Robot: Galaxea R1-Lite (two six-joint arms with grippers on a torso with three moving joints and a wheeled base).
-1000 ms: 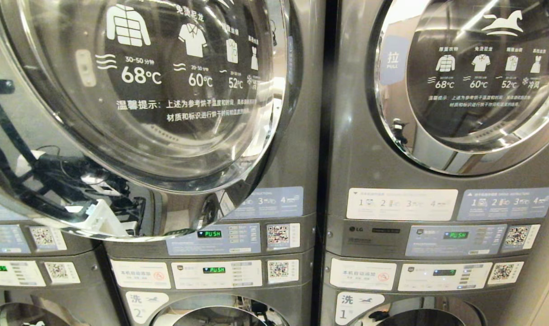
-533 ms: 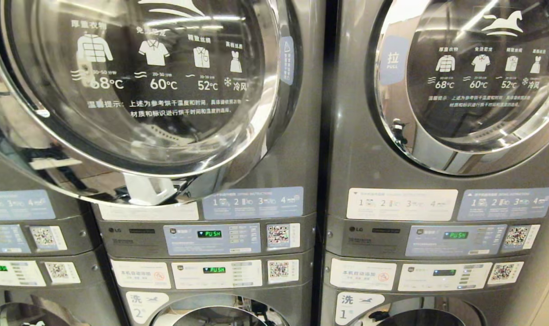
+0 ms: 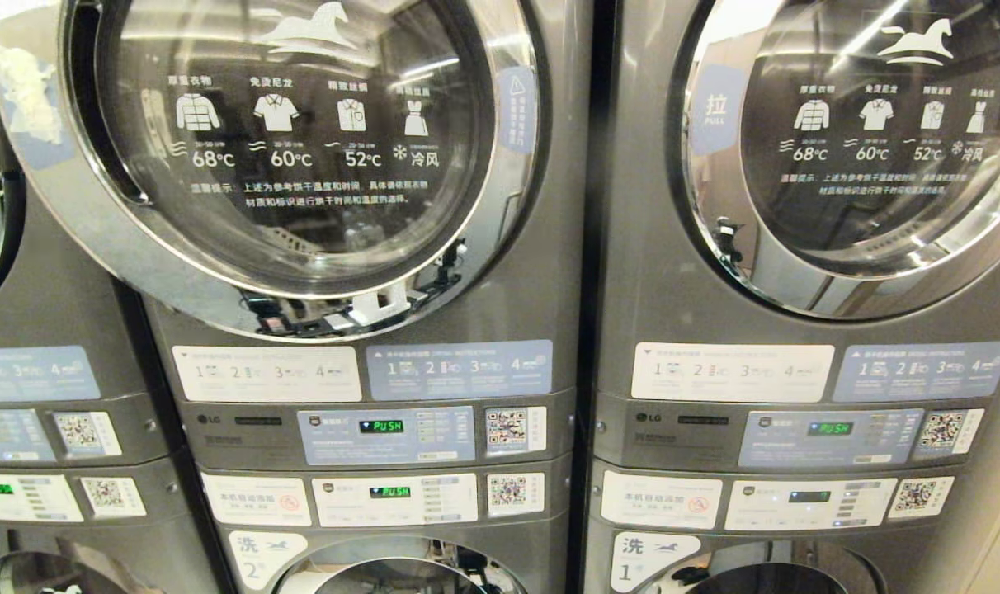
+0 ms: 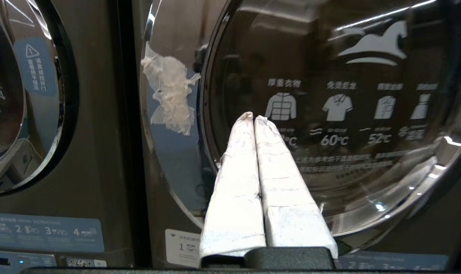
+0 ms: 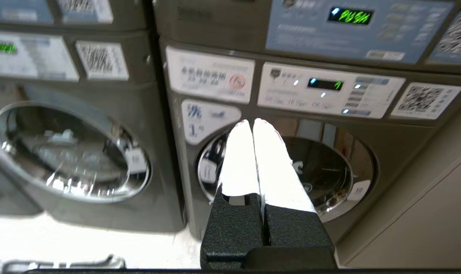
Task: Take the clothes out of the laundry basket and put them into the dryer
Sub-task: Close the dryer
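The dryer is the upper grey machine at centre left. Its round glass door stands almost against the front, its left rim still jutting over the neighbouring machine. My left gripper is shut with nothing in it. Its white fingers point at the lower left of the door glass, beside a torn sticker on the rim. My right gripper is shut and empty, held low before the washer marked 1. Neither gripper shows in the head view. The clothes and the laundry basket are out of view.
A second dryer with its door closed stands to the right. Control panels run below the doors, with washer doors under them. The right wrist view shows pale floor and a beige wall.
The dryer door has swung from wide open, towards me, back to nearly flat against the machine. The rest of the head view has not shifted.
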